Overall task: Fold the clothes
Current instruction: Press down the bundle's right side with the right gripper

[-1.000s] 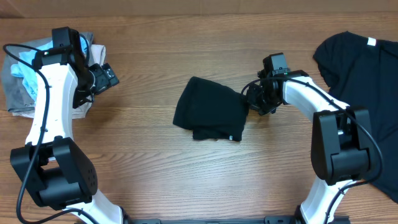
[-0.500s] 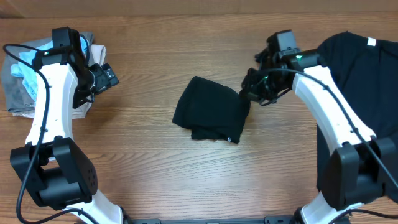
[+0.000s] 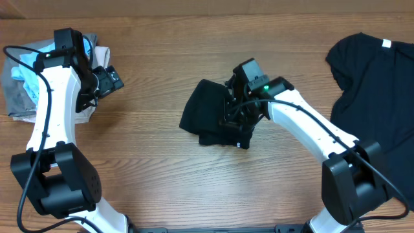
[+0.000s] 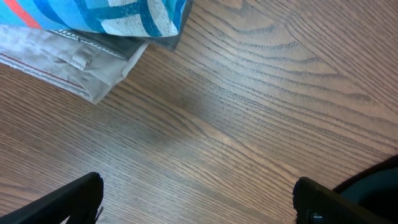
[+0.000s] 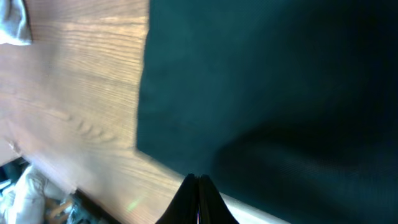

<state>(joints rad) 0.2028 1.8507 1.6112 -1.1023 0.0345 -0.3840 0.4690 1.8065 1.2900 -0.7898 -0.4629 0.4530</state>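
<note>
A folded black T-shirt (image 3: 210, 120) lies in the middle of the wooden table, and in the right wrist view its dark cloth (image 5: 280, 93) fills most of the picture. My right gripper (image 3: 231, 116) hovers over its right half, and in the wrist view this gripper (image 5: 198, 186) is shut, its tips pressed together with nothing between them. A second black T-shirt (image 3: 378, 90) is spread out at the right edge. At the far left my left gripper (image 3: 110, 79) stands wide open over bare wood (image 4: 196, 199), both fingers (image 4: 68, 199) showing at the frame's bottom.
A heap of other clothes (image 3: 26, 77) sits at the back left beside the left arm: blue patterned cloth (image 4: 112, 15) on a beige garment (image 4: 68, 56). Bare wood lies between the heap and the folded shirt.
The right arm has swung left, from the folded shirt's right edge to above it, and its jaws have closed. The left arm has not moved.
</note>
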